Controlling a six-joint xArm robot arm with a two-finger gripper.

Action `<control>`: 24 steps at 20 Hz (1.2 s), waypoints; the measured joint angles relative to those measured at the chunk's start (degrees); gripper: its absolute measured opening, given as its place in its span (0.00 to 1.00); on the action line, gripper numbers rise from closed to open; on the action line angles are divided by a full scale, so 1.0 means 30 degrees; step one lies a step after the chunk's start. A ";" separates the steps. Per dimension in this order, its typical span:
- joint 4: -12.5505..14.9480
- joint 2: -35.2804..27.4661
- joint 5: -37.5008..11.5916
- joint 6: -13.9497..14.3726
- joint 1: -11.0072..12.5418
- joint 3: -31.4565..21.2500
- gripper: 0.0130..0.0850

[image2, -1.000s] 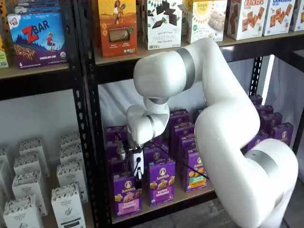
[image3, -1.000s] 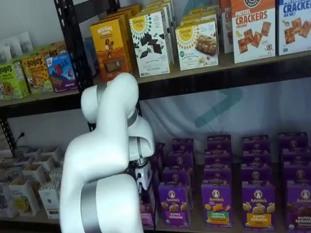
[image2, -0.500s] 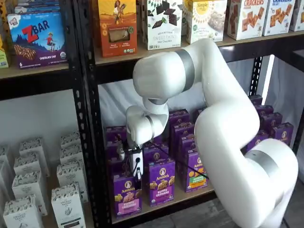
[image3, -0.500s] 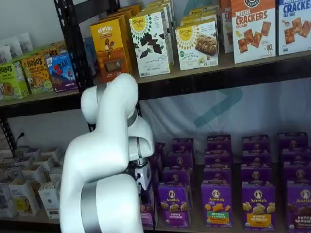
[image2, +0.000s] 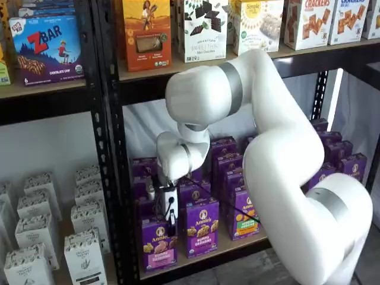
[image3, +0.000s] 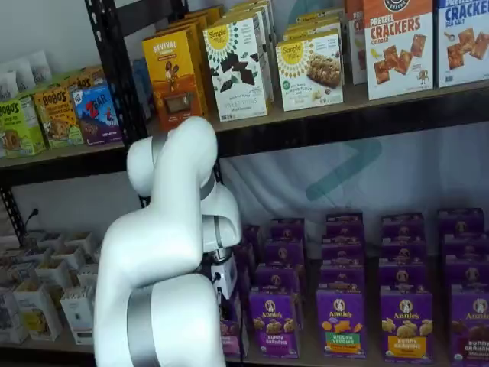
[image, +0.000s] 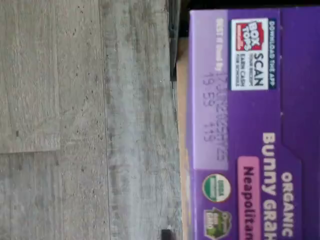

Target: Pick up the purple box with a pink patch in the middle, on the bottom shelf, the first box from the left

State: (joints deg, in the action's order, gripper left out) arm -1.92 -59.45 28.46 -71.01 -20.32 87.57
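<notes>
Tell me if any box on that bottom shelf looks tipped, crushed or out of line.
Nothing stands out. The purple box stands upright at the front of the bottom shelf, level with the purple boxes beside it, and the rows behind look orderly. The gripper is lowered beside it.

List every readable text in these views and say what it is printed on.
"BOX TOPS", "SCAN", "ORGANIC", "BUNNY GRAH…", "Neapolitan": purple box, wrist view; its date stamp is faint but partly readable.
"Annie's": purple box at the gripper.
"ZBAR": blue box.
"CRACKERS": cracker box.
"Simple Mills": black-and-white box.
"REVIVAL": orange box.
"BOBO'S": green box.
Small print elsewhere is too small to read.
</notes>
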 joint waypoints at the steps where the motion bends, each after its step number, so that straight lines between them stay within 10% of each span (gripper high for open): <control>1: 0.0036 -0.0020 0.0022 0.0047 -0.0016 0.0032 0.50; 24: 0.0387 -0.0417 0.0407 0.0507 -0.0161 0.0715 0.28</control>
State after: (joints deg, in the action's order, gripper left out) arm -0.76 -60.70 29.68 -69.49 -20.80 89.71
